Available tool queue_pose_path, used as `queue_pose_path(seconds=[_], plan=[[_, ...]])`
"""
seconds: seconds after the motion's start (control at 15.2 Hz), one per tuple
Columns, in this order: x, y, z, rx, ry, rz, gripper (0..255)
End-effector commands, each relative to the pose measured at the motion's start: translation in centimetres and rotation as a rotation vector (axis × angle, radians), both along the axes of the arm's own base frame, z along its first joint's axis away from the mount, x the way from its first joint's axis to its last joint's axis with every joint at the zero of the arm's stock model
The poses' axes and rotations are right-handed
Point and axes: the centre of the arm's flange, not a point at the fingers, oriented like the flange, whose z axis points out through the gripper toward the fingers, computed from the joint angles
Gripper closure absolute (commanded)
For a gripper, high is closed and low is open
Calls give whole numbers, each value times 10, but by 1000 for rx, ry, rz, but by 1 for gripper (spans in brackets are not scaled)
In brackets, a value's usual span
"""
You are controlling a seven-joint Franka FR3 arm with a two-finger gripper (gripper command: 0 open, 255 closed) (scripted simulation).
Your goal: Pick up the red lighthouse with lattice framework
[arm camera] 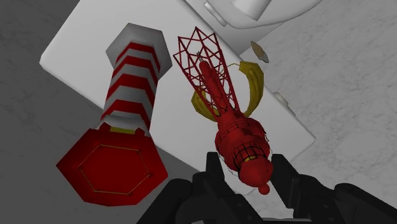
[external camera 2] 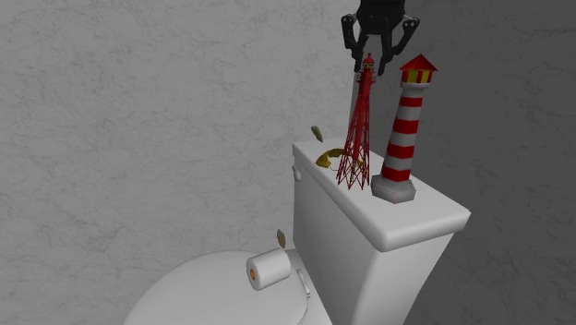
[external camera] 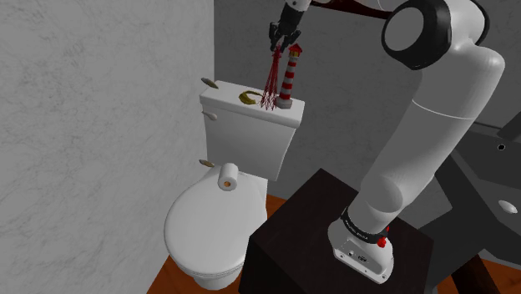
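Note:
The red lattice lighthouse (external camera 2: 358,138) stands upright on the white toilet tank lid (external camera 2: 425,220), its open framework widening toward the base (arm camera: 202,54). My black gripper (external camera 2: 377,51) hangs straight above it, open, with one finger on each side of the red lantern top (arm camera: 245,143) and a small gap at both. In the shoulder view the gripper (external camera: 284,38) sits over the thin red tower (external camera: 271,82). Close beside it stands a red-and-white striped lighthouse (external camera 2: 404,129), also on the lid.
A yellow curved object (external camera 2: 325,159) lies on the lid behind the lattice tower. A toilet roll (external camera: 227,174) rests in front of the tank above the closed white seat (external camera: 209,225). A grey wall backs the tank. The dark stand (external camera: 292,242) is at lower right.

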Motion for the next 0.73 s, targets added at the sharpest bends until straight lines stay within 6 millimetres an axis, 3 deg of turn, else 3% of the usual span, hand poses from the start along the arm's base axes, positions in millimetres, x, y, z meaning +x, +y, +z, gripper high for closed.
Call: queue_pose_path(seconds=[0.0, 0.66], plan=[[0, 1, 8, 0, 1, 0, 255], [0, 1, 60, 0, 1, 0, 255]])
